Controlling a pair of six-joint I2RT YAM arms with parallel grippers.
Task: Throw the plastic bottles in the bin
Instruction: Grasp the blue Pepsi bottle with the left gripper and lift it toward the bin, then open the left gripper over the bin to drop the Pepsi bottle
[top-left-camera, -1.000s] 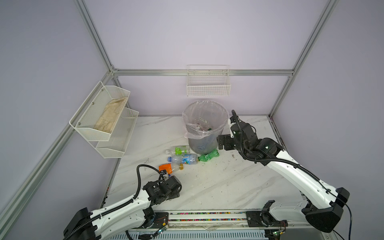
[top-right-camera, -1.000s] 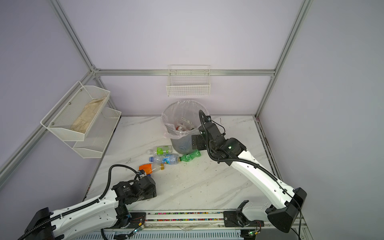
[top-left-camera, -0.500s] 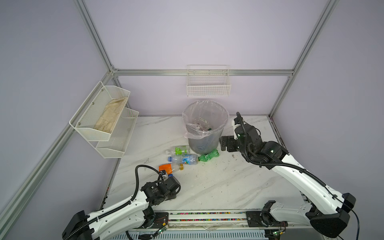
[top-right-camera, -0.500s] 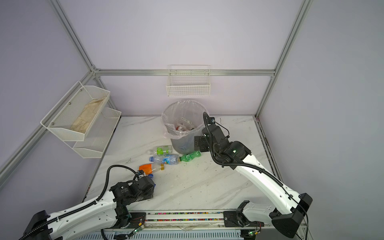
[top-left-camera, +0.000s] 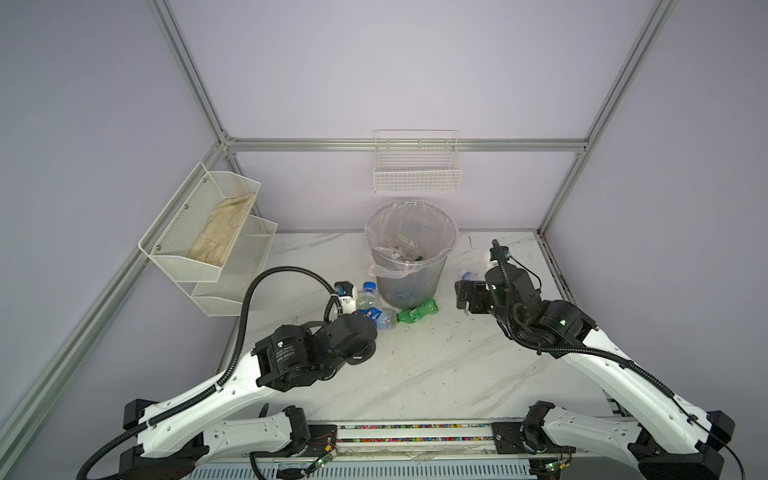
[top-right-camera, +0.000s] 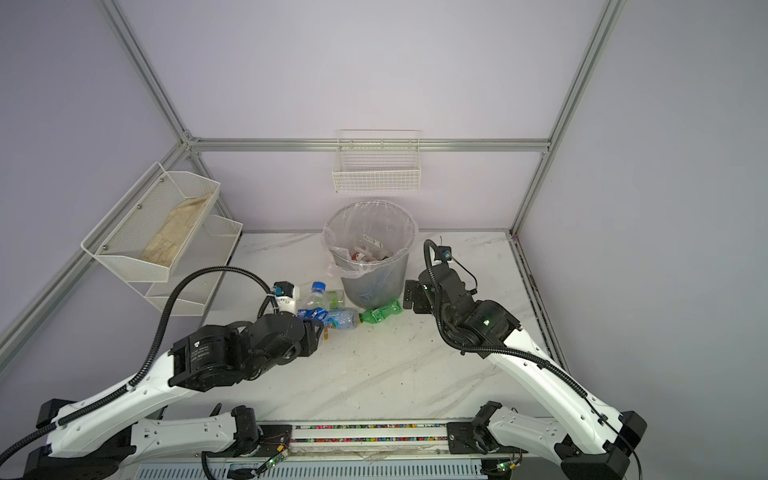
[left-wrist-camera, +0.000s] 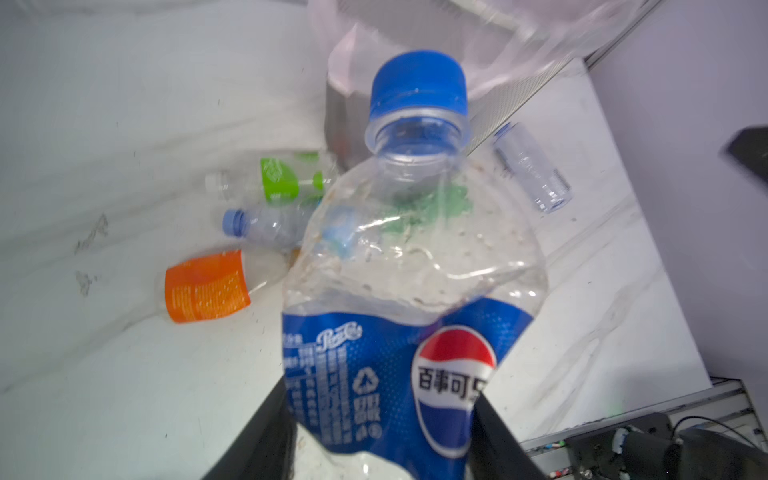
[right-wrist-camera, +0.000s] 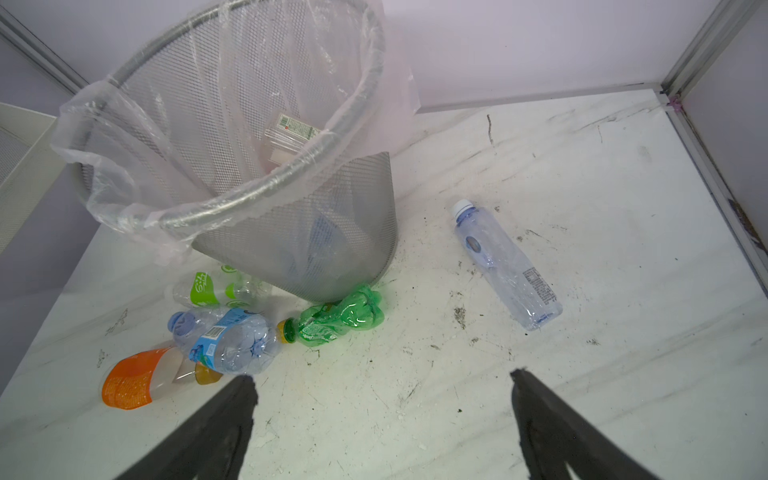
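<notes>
Both top views high, looking down, wrist views close, sharing the bin (right-wrist-camera: 332, 232)

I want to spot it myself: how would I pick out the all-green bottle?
Start at the grey mesh bin at the back of the marble table. At its foot, on the robot's side, lies a crumpled bottle. Unlike its clear, labelled neighbours, it is green all over.

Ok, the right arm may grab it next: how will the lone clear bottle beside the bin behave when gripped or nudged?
Probably light: the clear bottle looks empty. Its thin wall seems dented, so it may buckle under the jaws. Lying on its side on the smooth table, it could roll if pushed sideways.
</notes>
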